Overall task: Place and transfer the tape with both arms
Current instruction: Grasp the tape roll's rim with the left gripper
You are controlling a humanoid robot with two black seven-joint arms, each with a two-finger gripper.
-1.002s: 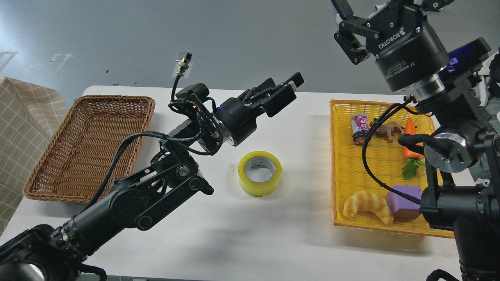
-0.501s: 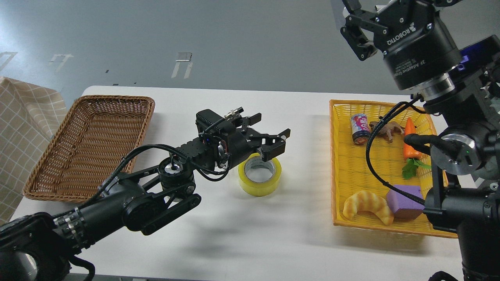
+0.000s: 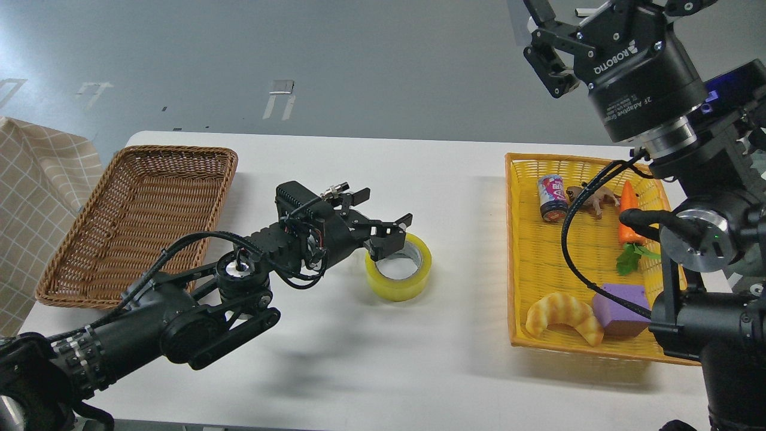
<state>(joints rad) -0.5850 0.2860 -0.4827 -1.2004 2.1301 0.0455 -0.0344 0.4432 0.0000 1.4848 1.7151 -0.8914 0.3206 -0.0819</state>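
The tape [image 3: 400,277], a yellow roll with a grey core, lies flat on the white table [image 3: 383,371] near the middle. My left gripper [image 3: 378,222] is open and low at the roll's left rim. Its near finger [image 3: 386,240] overlaps the rim at the edge of the core, and its far finger [image 3: 359,196] stands clear behind. Whether it touches the roll I cannot tell. My right gripper [image 3: 541,36] is high at the top right, above the yellow basket. Its fingers are spread with nothing between them, and one tip is cut off by the frame's edge.
An empty brown wicker basket [image 3: 137,221] stands at the left. A yellow basket [image 3: 513,251] at the right holds a can [image 3: 552,197], a toy animal [image 3: 589,197], a carrot [image 3: 628,203], a croissant [image 3: 562,314] and a purple block [image 3: 619,305]. A checkered cloth [image 3: 30,197] hangs at the far left.
My left gripper has come down from above the table, turned downward and drawn in to the tape's left rim. My right gripper has shifted slightly to the right. The tape has not moved.
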